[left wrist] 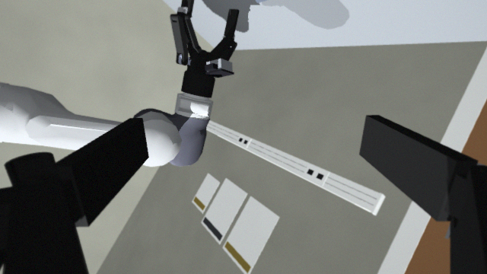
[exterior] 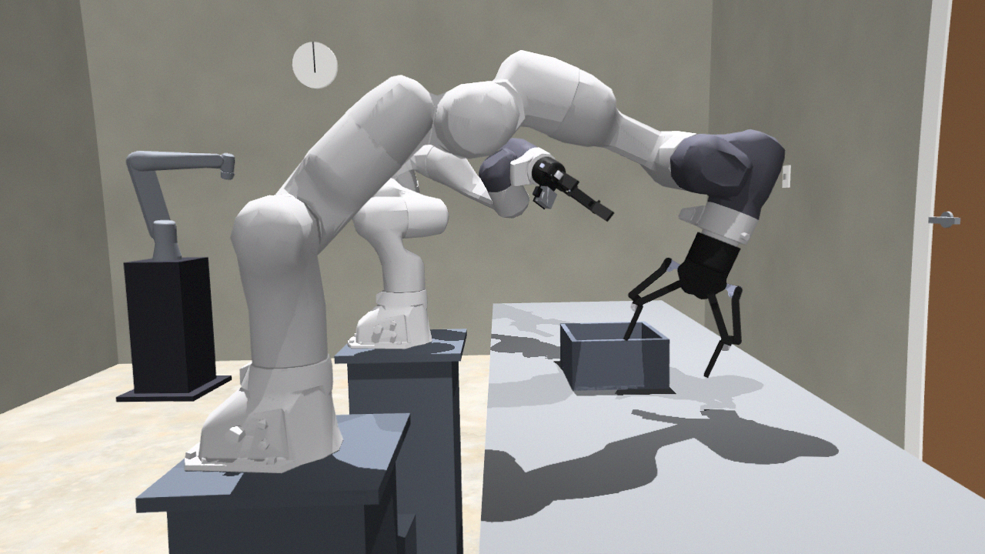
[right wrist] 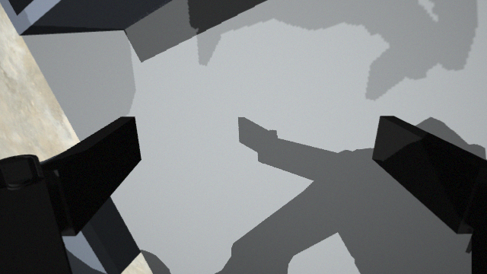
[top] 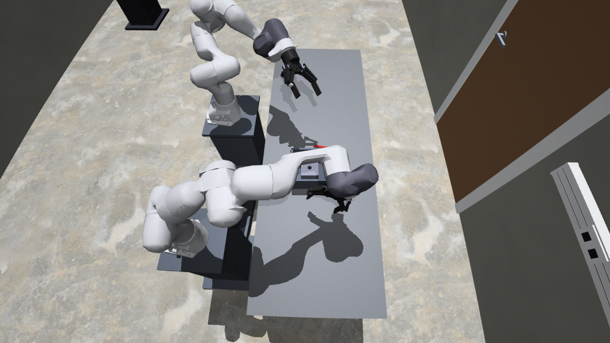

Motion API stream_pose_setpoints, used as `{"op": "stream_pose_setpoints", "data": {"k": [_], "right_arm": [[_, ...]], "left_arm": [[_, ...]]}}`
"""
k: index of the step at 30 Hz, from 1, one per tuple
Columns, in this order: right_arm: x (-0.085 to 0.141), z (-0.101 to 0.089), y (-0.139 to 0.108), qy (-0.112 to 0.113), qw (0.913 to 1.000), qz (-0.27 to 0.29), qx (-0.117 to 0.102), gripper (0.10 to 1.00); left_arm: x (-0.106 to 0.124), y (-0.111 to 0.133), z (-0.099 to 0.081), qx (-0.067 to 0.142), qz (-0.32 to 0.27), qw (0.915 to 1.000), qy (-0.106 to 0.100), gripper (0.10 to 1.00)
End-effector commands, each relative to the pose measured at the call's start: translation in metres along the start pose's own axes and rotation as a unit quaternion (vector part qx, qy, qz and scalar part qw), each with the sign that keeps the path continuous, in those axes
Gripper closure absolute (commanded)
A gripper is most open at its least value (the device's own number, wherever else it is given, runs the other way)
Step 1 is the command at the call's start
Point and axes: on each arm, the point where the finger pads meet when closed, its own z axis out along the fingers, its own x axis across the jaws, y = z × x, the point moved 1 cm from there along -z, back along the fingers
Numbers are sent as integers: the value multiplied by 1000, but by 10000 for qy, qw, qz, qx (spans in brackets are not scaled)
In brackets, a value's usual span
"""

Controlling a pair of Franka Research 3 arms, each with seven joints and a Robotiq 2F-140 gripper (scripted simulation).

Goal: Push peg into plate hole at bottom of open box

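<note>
Holed plate (top: 304, 173) inside the open box (top: 308, 184) (exterior: 619, 363) (right wrist: 95, 17), top view only

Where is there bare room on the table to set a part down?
Top view: the table shows room from the right fingers to its lower edge, shadows only. Another patch lies between box and upper edge, under the left fingers. Crowded: at the box, beneath the right arm.

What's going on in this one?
Neither arm is handling anything: the right gripper hangs open by the open box, the left gripper open farther off. The plate shows an unfilled hole. A red object, possibly the peg, is partly hidden behind the right arm.
</note>
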Motion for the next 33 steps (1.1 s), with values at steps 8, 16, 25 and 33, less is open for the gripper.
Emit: {"op": "stream_pose_setpoints", "data": {"k": [8, 16, 25, 33], "right_arm": [[0, 0, 0, 1, 10000, 0, 1, 98], [0, 0, 0, 1, 10000, 0, 1, 98], [7, -7, 14, 20, 9997, 231, 47, 98], [32, -35, 78, 92, 9914, 1282, 254, 98]], "left_arm": [[0, 0, 0, -1, 1, 10000, 0, 98], [0, 0, 0, -1, 1, 10000, 0, 98], [16, -7, 6, 258, -138, 9995, 153, 98], [69, -29, 22, 1156, -614, 9885, 759, 98]]}}
